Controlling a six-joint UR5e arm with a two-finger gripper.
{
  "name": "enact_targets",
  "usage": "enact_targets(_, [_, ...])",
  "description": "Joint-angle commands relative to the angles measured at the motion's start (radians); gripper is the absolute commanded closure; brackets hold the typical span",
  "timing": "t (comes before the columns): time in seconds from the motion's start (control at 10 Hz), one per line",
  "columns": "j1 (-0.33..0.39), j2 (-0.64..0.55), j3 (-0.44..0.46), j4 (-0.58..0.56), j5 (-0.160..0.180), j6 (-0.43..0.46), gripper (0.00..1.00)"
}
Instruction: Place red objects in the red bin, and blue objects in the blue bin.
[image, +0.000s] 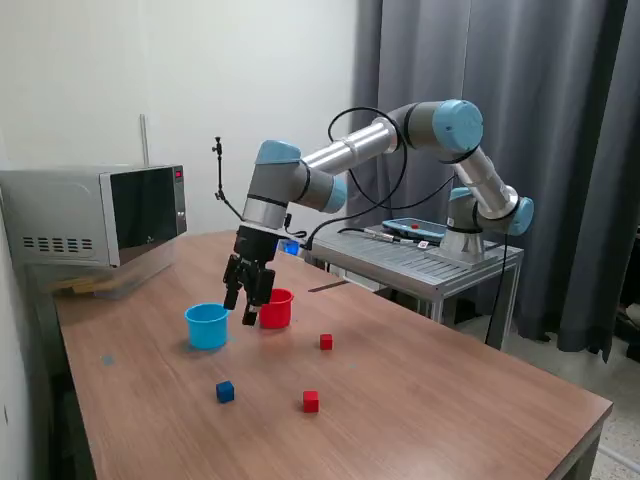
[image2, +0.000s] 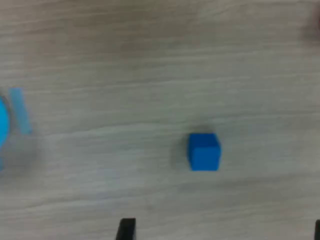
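My gripper (image: 241, 310) hangs open and empty a little above the table, between the light blue cup (image: 207, 325) and the red cup (image: 276, 308). One dark blue cube (image: 225, 391) lies on the table in front of the blue cup. In the wrist view the cube (image2: 203, 151) lies on the wood ahead of my gripper (image2: 221, 234), whose fingertips (image2: 126, 228) stand wide apart at the frame edge. The blue cup's rim (image2: 2, 125) shows at one side. Two red cubes lie on the table, one (image: 326, 341) near the red cup and one (image: 311, 401) nearer the front. A second blue cube is not in view.
A microwave (image: 100, 212) stands at the back of the wooden table (image: 450, 400) on the exterior view's left. A metal side table (image: 420, 262) carries the arm's base on the exterior view's right. A dark curtain hangs behind.
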Motion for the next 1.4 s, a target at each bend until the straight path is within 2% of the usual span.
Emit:
enact_targets(0.0, [0.033, 0.009, 0.008, -0.001, 0.008, 0.000, 0.00])
enact_targets(0.2, [0.042, 0.051, -0.021, -0.001, 0.008, 0.000, 0.00])
enact_targets(0.7, [0.042, 0.187, -0.164, -0.015, 0.008, 0.009, 0.00])
enact_targets(1.3, [0.036, 0.249, -0.195, -0.028, 0.008, 0.025, 0.00])
